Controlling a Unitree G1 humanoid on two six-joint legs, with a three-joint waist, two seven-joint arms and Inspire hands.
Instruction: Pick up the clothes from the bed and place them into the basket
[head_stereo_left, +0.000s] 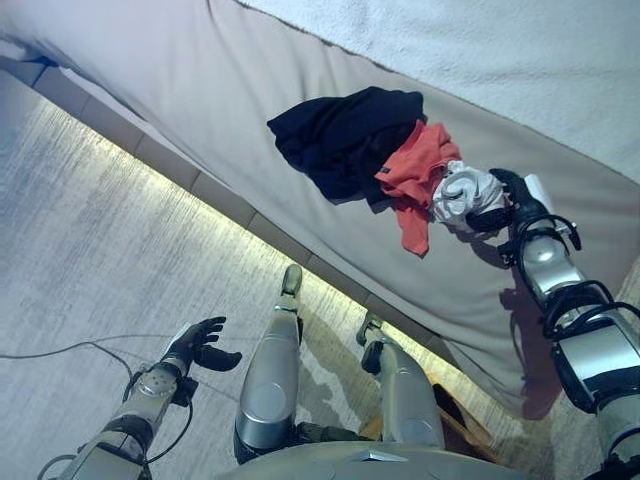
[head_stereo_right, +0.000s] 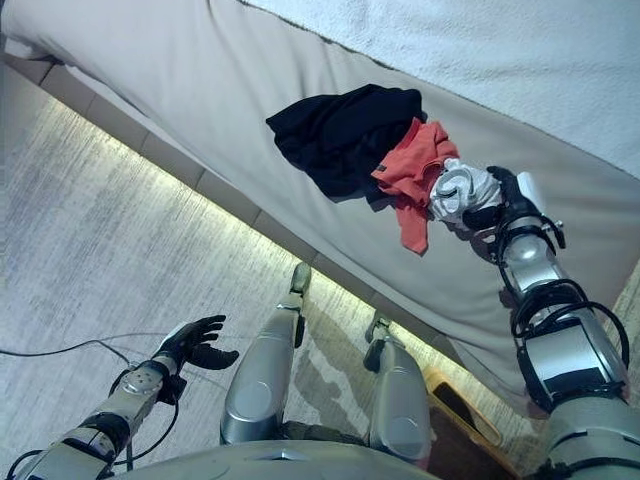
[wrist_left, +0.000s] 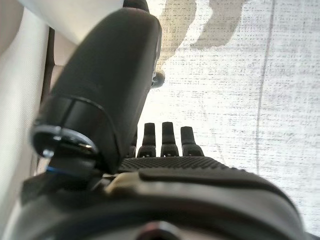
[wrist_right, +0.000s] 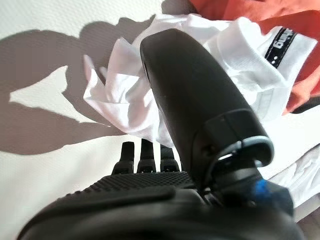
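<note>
Three garments lie bunched on the grey bed sheet (head_stereo_left: 180, 70): a black one (head_stereo_left: 340, 135), an orange-red one (head_stereo_left: 415, 175) and a small white one (head_stereo_left: 465, 192). My right hand (head_stereo_left: 512, 200) is at the white garment's right side and touches it. In the right wrist view its thumb (wrist_right: 190, 85) lies across the white cloth (wrist_right: 120, 100) and its fingers (wrist_right: 145, 152) look straight, not curled round the fabric. My left hand (head_stereo_left: 200, 345) hangs open over the floor at the lower left, holding nothing. An orange-brown basket rim (head_stereo_right: 470, 405) shows on the floor by the bed, mostly hidden.
A white textured blanket (head_stereo_left: 500, 60) covers the bed's far side. The bed's lit lower edge (head_stereo_left: 200, 185) runs diagonally between the sheet and the pale carpet (head_stereo_left: 80, 250).
</note>
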